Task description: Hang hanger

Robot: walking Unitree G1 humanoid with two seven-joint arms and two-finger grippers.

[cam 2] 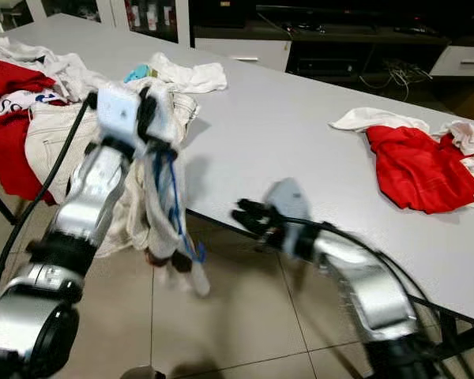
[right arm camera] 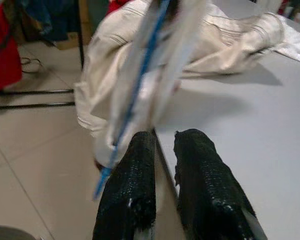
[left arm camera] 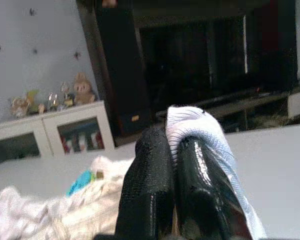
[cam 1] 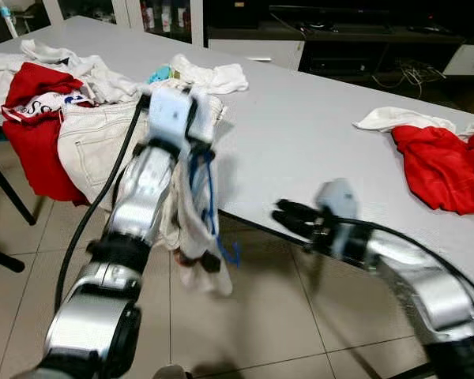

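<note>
1. Nearest, the left tool (cam 1: 191, 257) is raised above the table at 11 o'clock, near the table's front edge. Its fingers (left arm camera: 162, 195) are clenched on pale cloth, which drapes from the arm together with the blue hanger (cam 1: 213, 207).
2. The right tool (cam 1: 288, 217) reaches in from 5 o'clock toward the dangling bundle, near it but apart. Its fingers (right arm camera: 170, 195) are almost closed, grasping nothing.
3. Judgement: the hanger looks light, thin and stiff, while the white garment (cam 1: 196, 237) on it is soft and may slide. The bare hook or neck seems the safest hold.
4. Beyond, on the grey table (cam 1: 300, 134), a cream garment (cam 1: 95, 142) and red clothes (cam 1: 35, 118) lie at 10 o'clock.
5. Farther right, at 2 o'clock, lies another red garment (cam 1: 442, 166).
</note>
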